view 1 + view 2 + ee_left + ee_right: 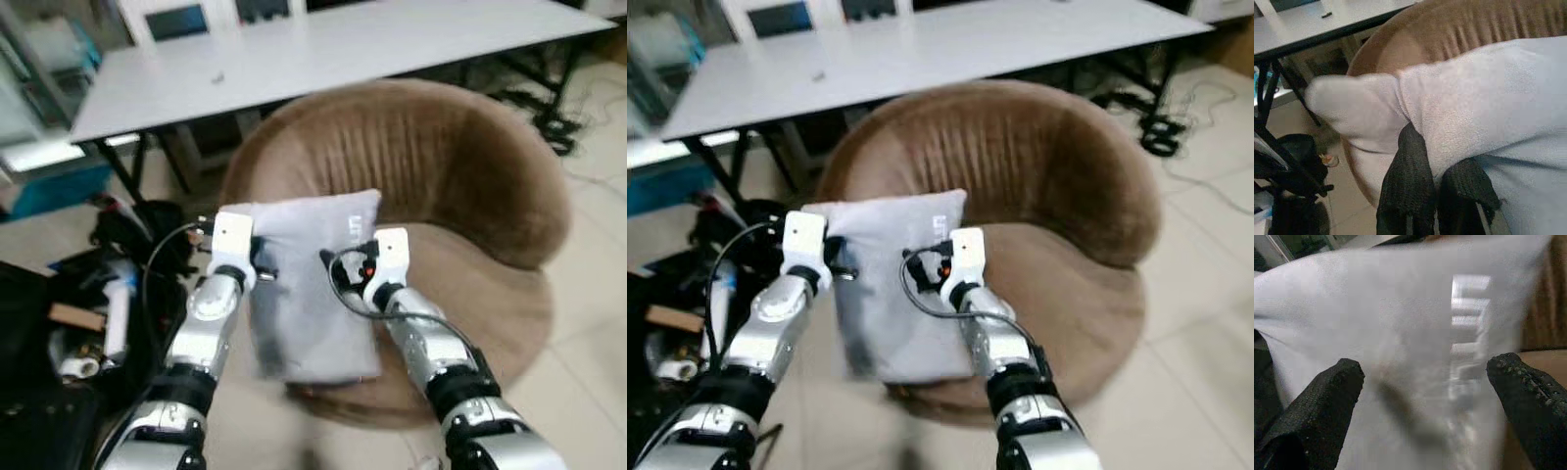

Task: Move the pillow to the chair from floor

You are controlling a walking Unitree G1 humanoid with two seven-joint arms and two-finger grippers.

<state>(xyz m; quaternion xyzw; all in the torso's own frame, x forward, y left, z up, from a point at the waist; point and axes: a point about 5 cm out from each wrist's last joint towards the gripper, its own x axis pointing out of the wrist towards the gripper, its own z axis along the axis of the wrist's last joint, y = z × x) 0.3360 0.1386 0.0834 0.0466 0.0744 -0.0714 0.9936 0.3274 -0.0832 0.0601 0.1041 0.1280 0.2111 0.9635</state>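
On the left, the pillow's [312, 294] left edge is pinched between the closed fingers of the left tool [1437, 196]. The grey pillow is carried over the near left rim of the brown chair [460, 186], likely so it can be lowered onto the seat. On the right, the right tool [1425, 396] is spread open against the pillow's face, seemingly for steadying.

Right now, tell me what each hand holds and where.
Left hand pinches the grey pillow at its left edge, over the brown chair. Right hand is open against the pillow's face.
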